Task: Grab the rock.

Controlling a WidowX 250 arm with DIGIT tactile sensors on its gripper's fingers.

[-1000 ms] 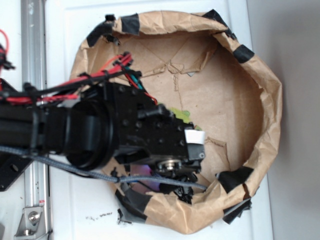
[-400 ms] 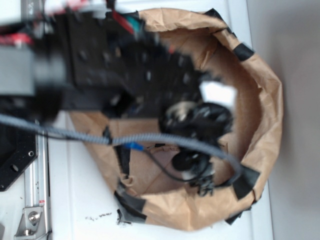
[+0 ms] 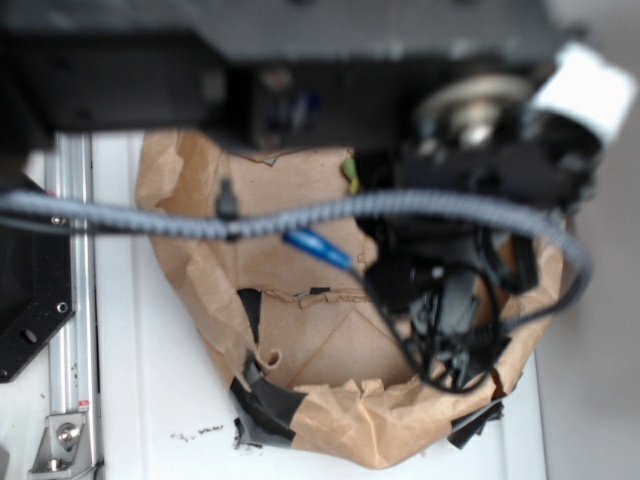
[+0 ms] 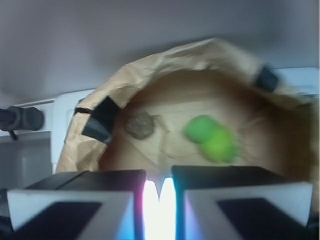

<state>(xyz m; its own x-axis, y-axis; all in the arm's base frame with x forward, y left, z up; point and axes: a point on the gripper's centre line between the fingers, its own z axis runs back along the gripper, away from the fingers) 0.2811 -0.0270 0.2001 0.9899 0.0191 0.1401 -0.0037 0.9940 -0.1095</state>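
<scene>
One arm stretches above the rock, jaws near-closed, empty.

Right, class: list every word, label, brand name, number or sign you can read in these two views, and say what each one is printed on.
None can be read.
White tag on the arm: blank or too blurred to tell.
Black tape on the paper bin: no print shows.
Rock, green plush toy and gripper: no markings.
</scene>
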